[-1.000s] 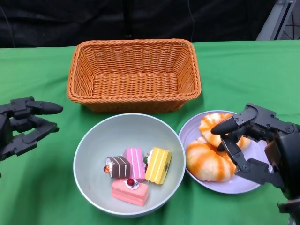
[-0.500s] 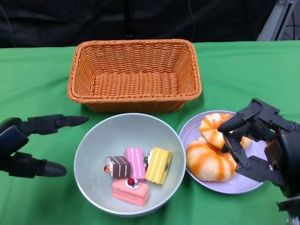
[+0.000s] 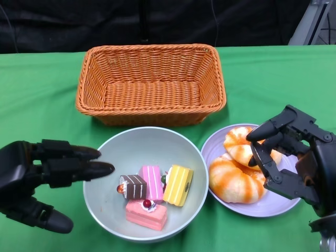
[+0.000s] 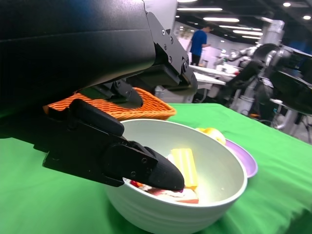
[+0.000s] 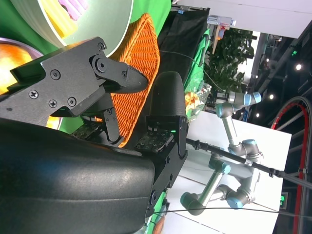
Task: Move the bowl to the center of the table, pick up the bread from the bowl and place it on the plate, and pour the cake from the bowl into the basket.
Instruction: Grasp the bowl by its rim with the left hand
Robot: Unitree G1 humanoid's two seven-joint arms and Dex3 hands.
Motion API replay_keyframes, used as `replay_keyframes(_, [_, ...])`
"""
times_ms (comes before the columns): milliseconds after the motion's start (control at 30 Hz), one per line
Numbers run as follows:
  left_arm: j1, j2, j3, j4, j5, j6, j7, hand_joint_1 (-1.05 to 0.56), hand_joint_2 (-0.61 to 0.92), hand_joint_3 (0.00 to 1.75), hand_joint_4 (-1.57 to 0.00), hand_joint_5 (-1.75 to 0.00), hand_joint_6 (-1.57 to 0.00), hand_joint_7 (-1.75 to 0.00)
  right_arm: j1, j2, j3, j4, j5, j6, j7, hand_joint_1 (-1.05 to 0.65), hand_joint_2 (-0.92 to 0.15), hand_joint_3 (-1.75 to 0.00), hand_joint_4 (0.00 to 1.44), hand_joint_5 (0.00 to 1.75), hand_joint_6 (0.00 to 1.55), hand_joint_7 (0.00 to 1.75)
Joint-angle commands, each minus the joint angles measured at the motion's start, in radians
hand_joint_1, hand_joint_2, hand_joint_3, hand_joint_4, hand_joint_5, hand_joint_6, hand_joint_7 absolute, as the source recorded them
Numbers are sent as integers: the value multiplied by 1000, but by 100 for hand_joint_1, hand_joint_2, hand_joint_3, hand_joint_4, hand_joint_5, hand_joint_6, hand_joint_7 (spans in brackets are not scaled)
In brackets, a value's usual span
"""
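Note:
The pale bowl (image 3: 142, 149) sits at the table's near centre, holding several cake pieces: chocolate (image 3: 132, 186), pink (image 3: 151, 182), yellow (image 3: 177, 185) and a cherry-topped pink one (image 3: 146, 212). Two orange-striped breads (image 3: 236, 181) lie on the lilac plate (image 3: 247, 209) just right of the bowl. My left hand (image 3: 42, 178) is open at the bowl's left side, upper fingers (image 4: 122, 156) reaching over the rim, thumb outside it. The left wrist view shows the bowl (image 4: 161, 209) and yellow cake (image 4: 185, 165) close ahead. My right hand (image 3: 291, 157) hangs nearly closed over the plate's right part, holding nothing.
An orange wicker basket (image 3: 150, 84), with nothing inside, stands directly behind the bowl, and shows in the wrist views too (image 5: 141, 63) (image 4: 126, 109). Green cloth covers the table. A person (image 4: 199, 41) stands far off in the room behind.
My left hand has moved right, from well left of the bowl to its left rim, with fingers now over the edge. The right hand has drifted slightly right.

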Motion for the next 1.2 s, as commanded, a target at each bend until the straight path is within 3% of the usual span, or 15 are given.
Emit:
replay_keyframes(33, [10, 18, -9, -19, 77, -17, 47, -60, 92, 1, -81, -7, -70, -4, -8, 11, -14, 4, 36, 11, 2, -11, -69, -78, 68, 154, 61, 133])
replay_keyframes(300, [6, 21, -13, -16, 293, -17, 193, -51, 91, 1, -90, -5, -76, -2, -11, 31, -17, -7, 69, 32, -1, -11, -68, -84, 64, 160, 59, 133])
replay_keyframes(500, [-28, 7, 13, -16, 553, -14, 327, -42, 92, 4, -93, -4, -78, -1, -18, 36, -20, -1, 90, 30, 5, -10, -70, -84, 62, 163, 58, 134])
replay_keyframes(600, [-43, 7, -5, -45, 719, 37, 450, -39, 92, 6, -91, -3, -78, -1, -22, 40, -21, 7, 91, 19, 4, -11, -69, -84, 62, 164, 59, 134])
replay_keyframes(733, [-57, 35, -136, -116, 951, 202, 745, -37, 92, 6, -89, -1, -78, 0, -19, 46, -21, 9, 91, 8, 7, -11, -69, -84, 63, 162, 60, 133])
replay_keyframes(900, [-99, 61, -348, -107, 1084, 381, 1034, -34, 92, 4, -88, 0, -78, 0, -13, 51, -22, 6, 89, 9, 6, -12, -69, -82, 64, 163, 60, 132])
replay_keyframes(1000, [-124, 68, -443, -87, 1083, 451, 1090, -34, 92, 4, -87, 0, -76, 0, -11, 54, -20, 5, 87, 9, 4, -11, -69, -82, 64, 163, 61, 132])
replay_keyframes(1200, [-142, 70, -546, -75, 1020, 549, 1088, -33, 92, 7, -87, -1, -77, -1, -8, 53, -20, 8, 82, 1, 4, -10, -69, -84, 65, 163, 61, 133])
